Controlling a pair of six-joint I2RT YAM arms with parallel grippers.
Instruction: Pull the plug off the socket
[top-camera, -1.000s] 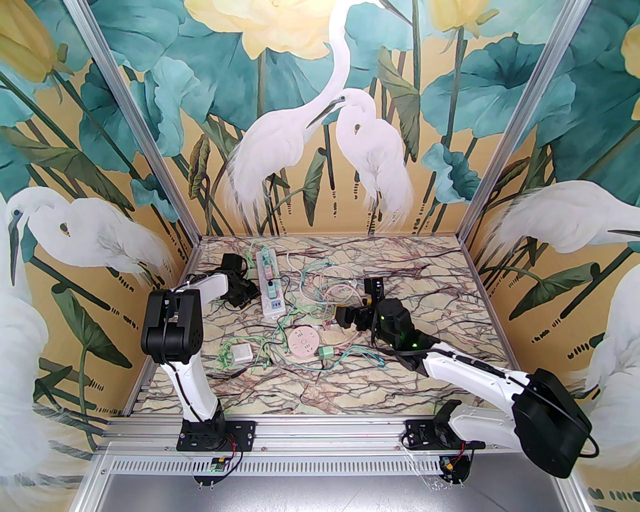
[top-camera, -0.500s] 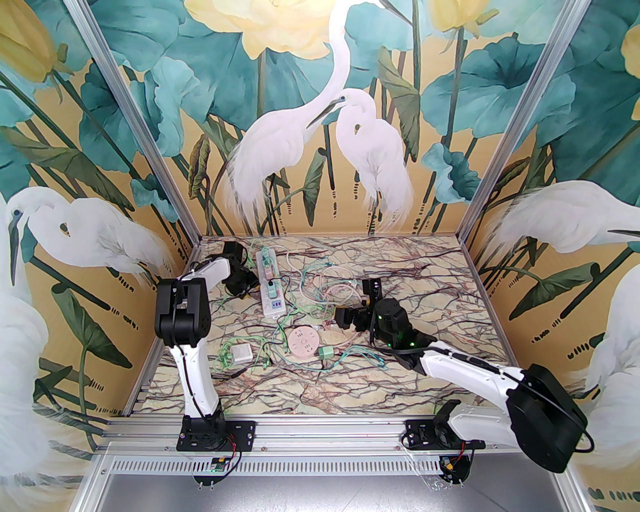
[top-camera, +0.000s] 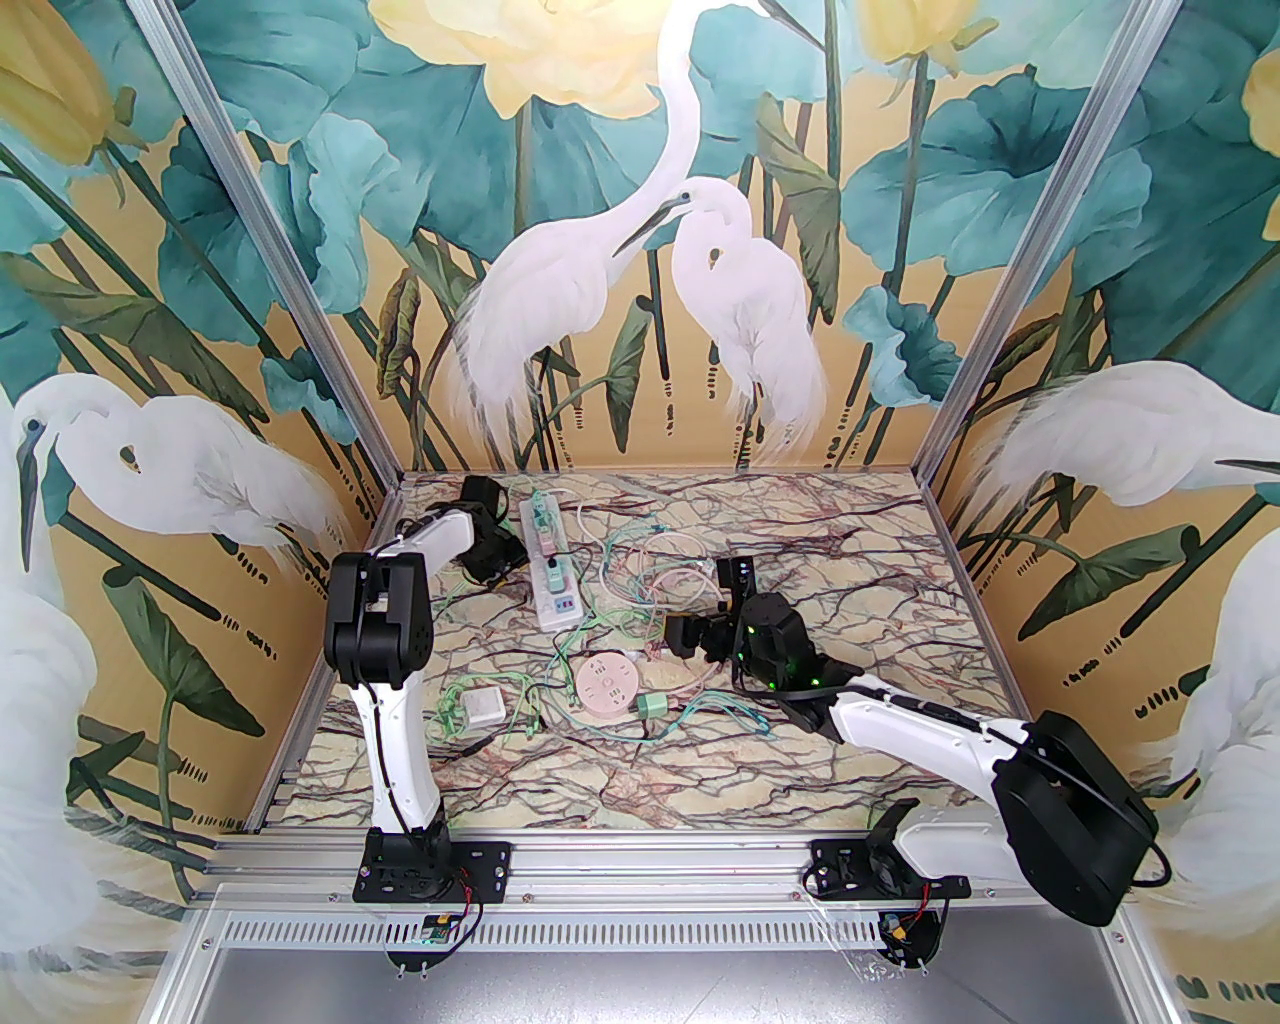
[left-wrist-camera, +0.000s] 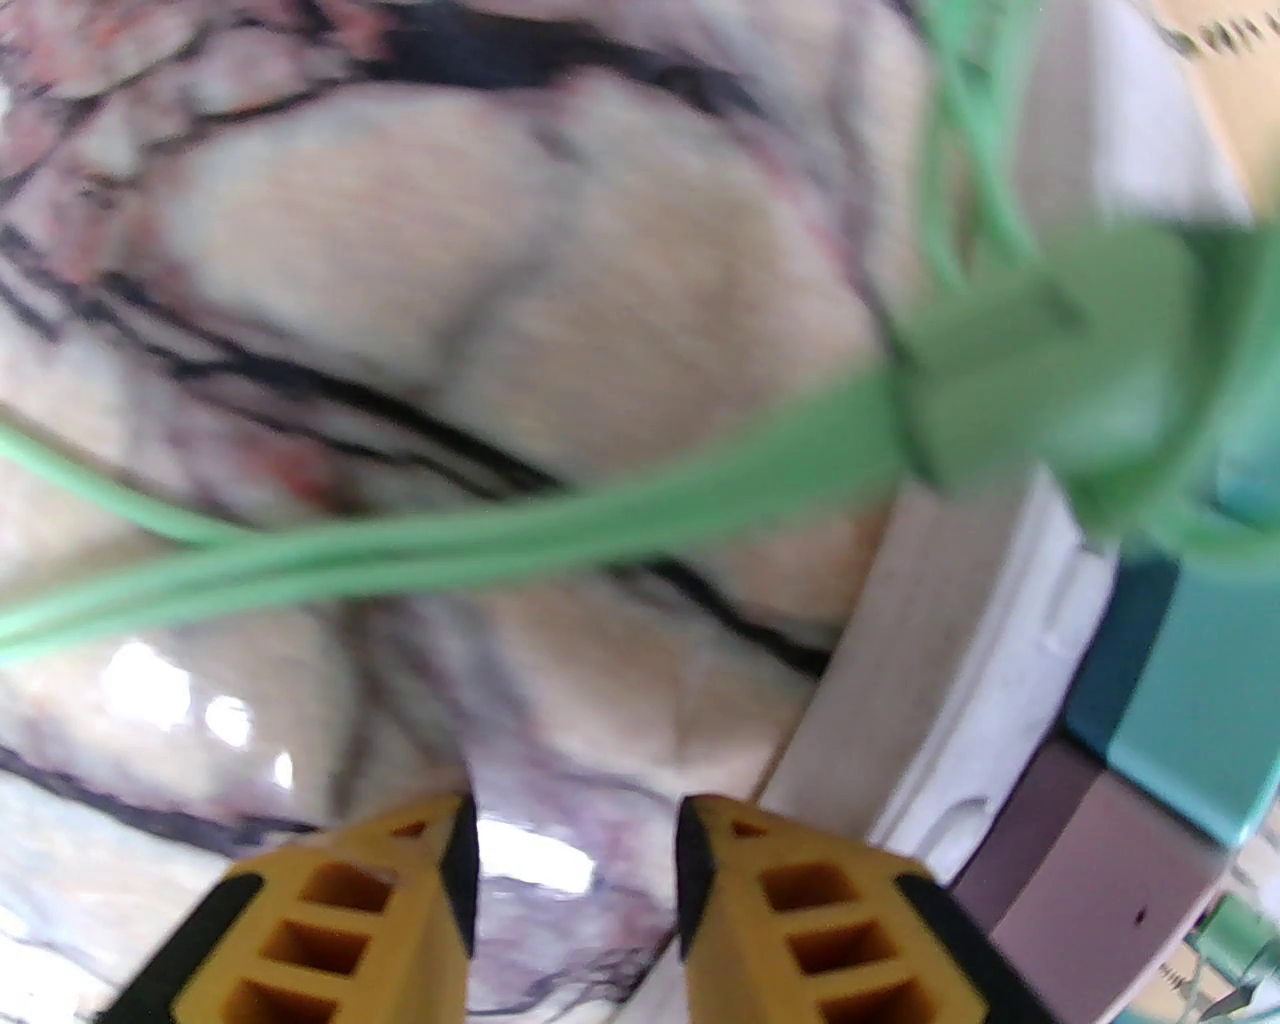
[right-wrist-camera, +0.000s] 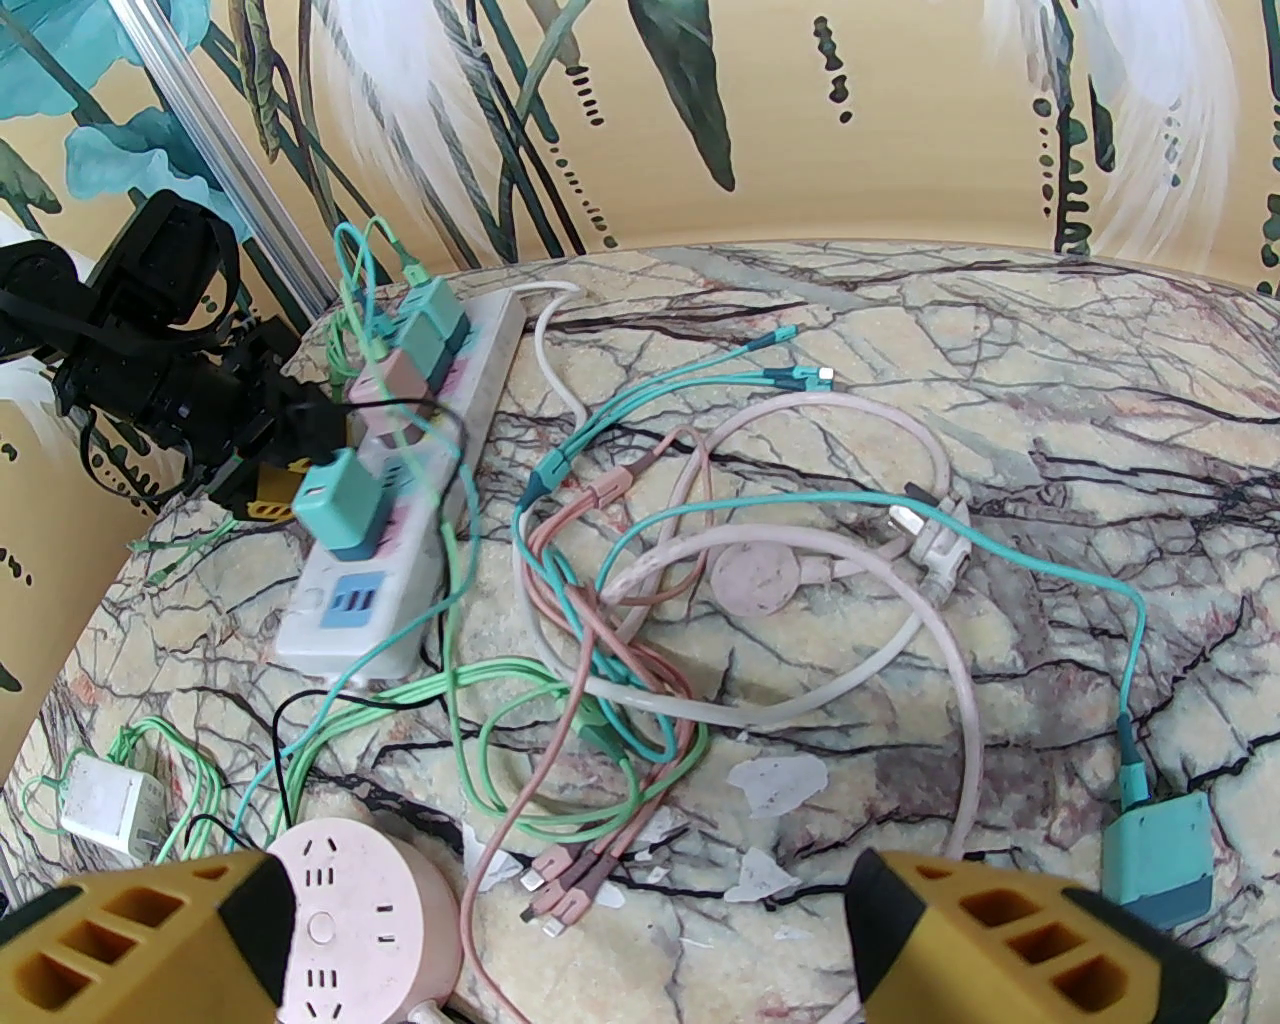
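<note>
A white strip (top-camera: 556, 603) is laid near the table's (top-camera: 860, 560) far-left corner, running lengthwise from the far edge toward the near one. Three block plugs are seated upright in it. A far teal plug (right-wrist-camera: 436, 320) and a pink plug (right-wrist-camera: 395, 385) are set touching each other. A near teal plug (right-wrist-camera: 340, 505) is set apart from them, next to the blue panel at the strip's near end. Green and teal cables (right-wrist-camera: 560, 690) are trailed from the plugs. The left pincer (left-wrist-camera: 578, 830) is held low just beside the strip's left side, its yellow fingers (left-wrist-camera: 770, 900) apart with nothing between them. The right pincer (right-wrist-camera: 570, 890) is held over the cables at mid-table, spread wide and empty.
</note>
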